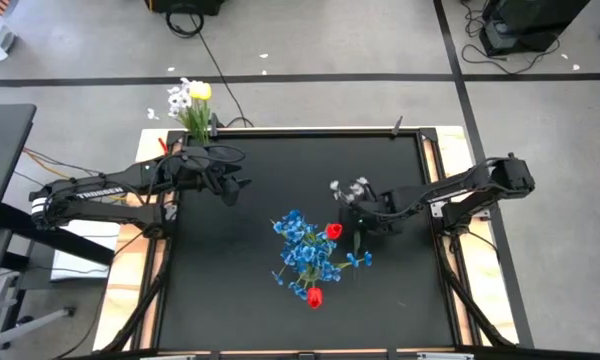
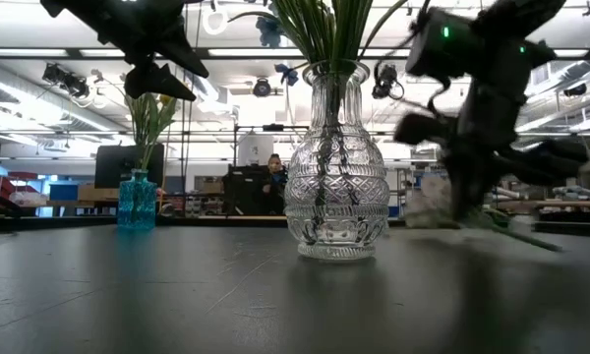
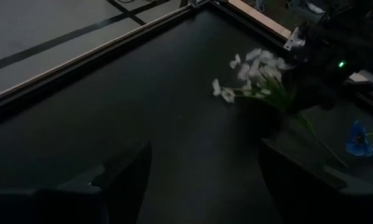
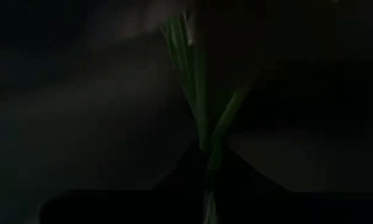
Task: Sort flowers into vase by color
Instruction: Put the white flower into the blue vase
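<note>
While the left end effector (image 1: 242,190) hangs open above the bench (image 1: 250,300), the right end effector (image 1: 358,213) clamps a white sprig (image 1: 348,187) by its stem.

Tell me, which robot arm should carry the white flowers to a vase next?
Right, probably. The right end effector is already shut on the white sprig stem, seen between its fingers in its wrist view. The left end effector hangs open and empty near the blue vase.
</note>
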